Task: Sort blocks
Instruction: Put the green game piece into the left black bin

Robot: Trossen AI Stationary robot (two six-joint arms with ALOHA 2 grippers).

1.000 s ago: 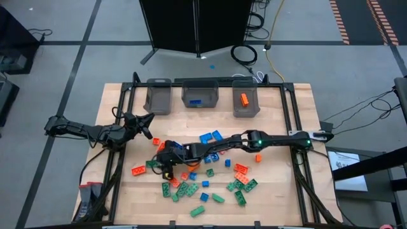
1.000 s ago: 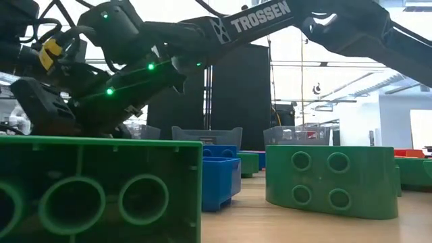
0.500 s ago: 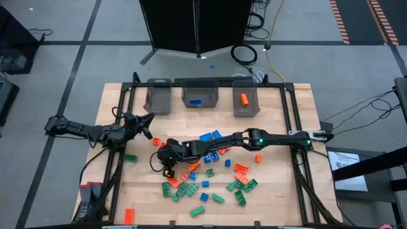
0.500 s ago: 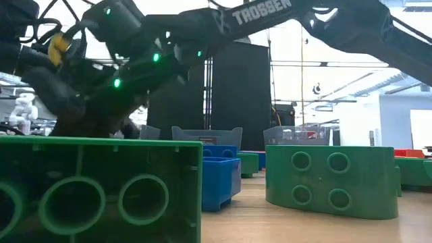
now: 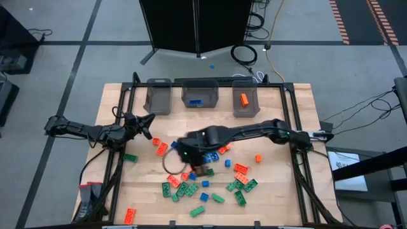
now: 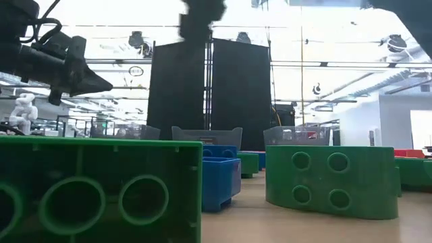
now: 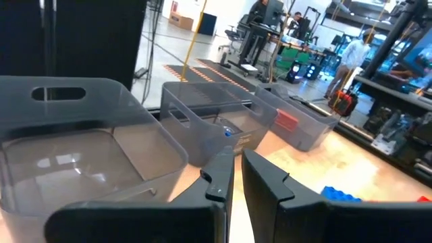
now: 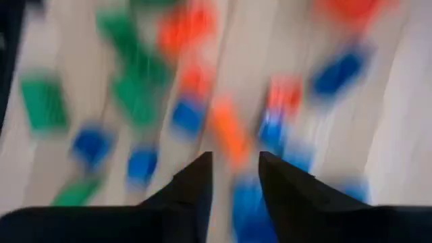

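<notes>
The right end effector (image 5: 184, 151) is hanging over the middle of the wooden desk (image 5: 280, 191), with its fingers (image 8: 194, 181) standing slightly apart and nothing showing between them. The blocks (image 5: 210, 184) are lying scattered on the desk just beneath and beside it, green, blue and orange-red ones mixed, most of them on the side away from the three grey bins (image 5: 201, 95). One blue block (image 5: 195, 101) is sitting in the middle bin and one orange block (image 5: 243, 98) in the bin next to it. The left end effector (image 5: 147, 124) is waiting well to the side, near the remaining bin, its fingers (image 7: 217, 182) nearly together and gripping nothing.
</notes>
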